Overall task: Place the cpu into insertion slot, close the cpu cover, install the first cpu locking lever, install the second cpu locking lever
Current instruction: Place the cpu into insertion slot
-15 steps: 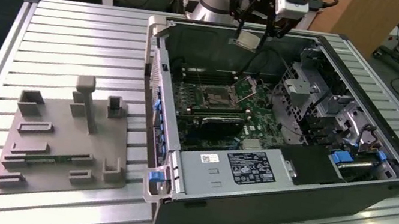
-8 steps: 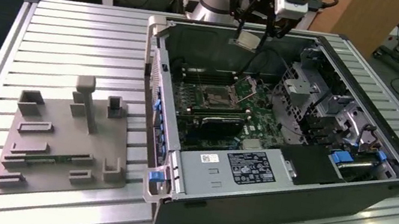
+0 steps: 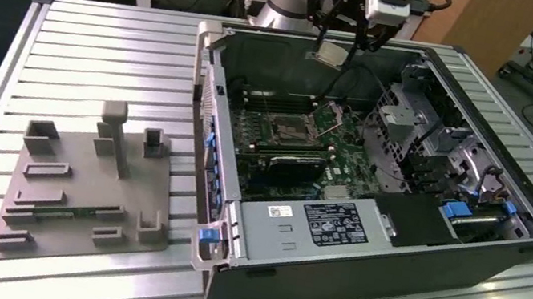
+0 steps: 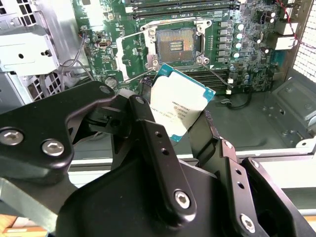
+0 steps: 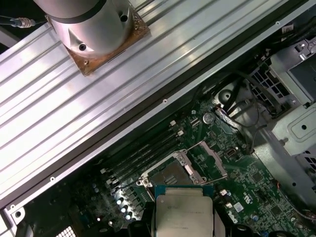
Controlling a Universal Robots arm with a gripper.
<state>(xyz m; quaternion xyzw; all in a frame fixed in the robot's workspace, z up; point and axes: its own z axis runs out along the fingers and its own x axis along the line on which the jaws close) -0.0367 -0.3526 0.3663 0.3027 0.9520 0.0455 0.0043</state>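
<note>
The chip (image 3: 328, 54) is held clamped in the gripper (image 3: 338, 44) at the upper middle of the exterior view, above the open computer case (image 3: 387, 275). Near the centre, the socket (image 3: 286, 128) is seen bare, its cover (image 5: 216, 157) swung up.

The ribbed silver metal worktop (image 3: 99, 48) carries an open black computer case (image 3: 354, 274) towards the exterior view's right, a grey moulded fixture plate (image 3: 145, 194) with upright holders well apart at its left, and the arm's round base (image 3: 281, 6) standing behind the case.
</note>
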